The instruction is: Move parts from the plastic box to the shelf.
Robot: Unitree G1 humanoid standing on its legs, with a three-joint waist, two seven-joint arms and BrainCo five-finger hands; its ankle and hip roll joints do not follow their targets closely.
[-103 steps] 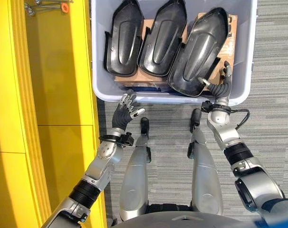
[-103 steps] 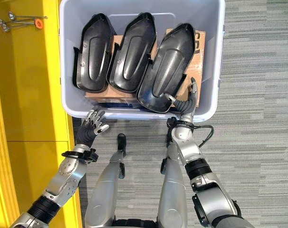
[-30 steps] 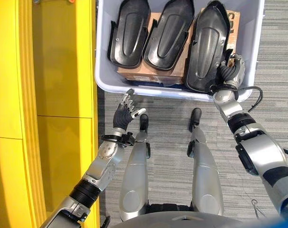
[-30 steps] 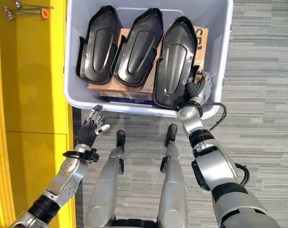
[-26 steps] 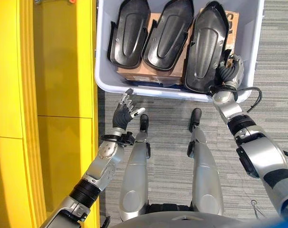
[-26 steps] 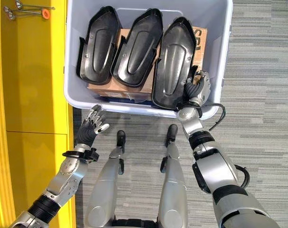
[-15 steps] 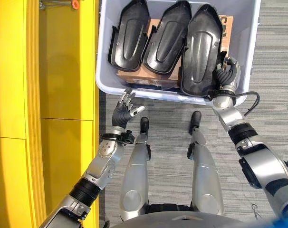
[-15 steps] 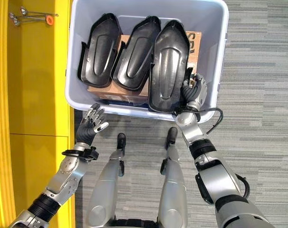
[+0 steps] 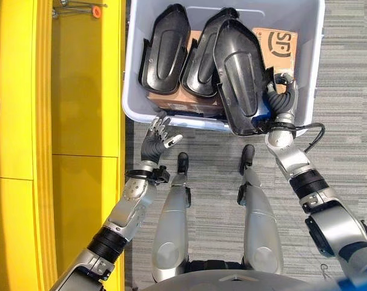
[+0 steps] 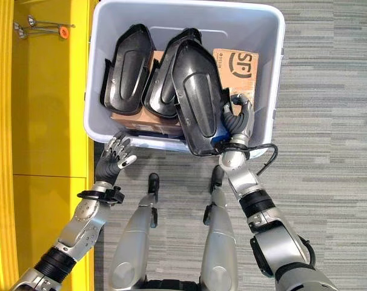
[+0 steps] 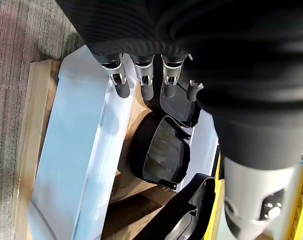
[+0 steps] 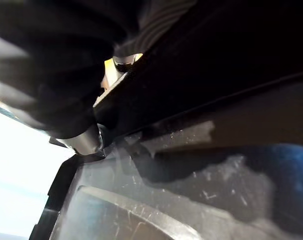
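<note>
The right hand (image 9: 281, 100), fingers clenched around the black moulded plastic part (image 9: 240, 76), has tilted it over its neighbour; the left hand (image 9: 155, 140) stays released.

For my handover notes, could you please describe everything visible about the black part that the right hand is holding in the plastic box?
The black part is a long, glossy moulded shell, apparently plastic, with a raised oval centre and a rim. It is tilted, its far end lying over the middle one of the two other black parts, its near end at the front wall of the plastic box. The right hand grips its right edge, fingers curled round it. A cardboard box lies beside it.
</note>
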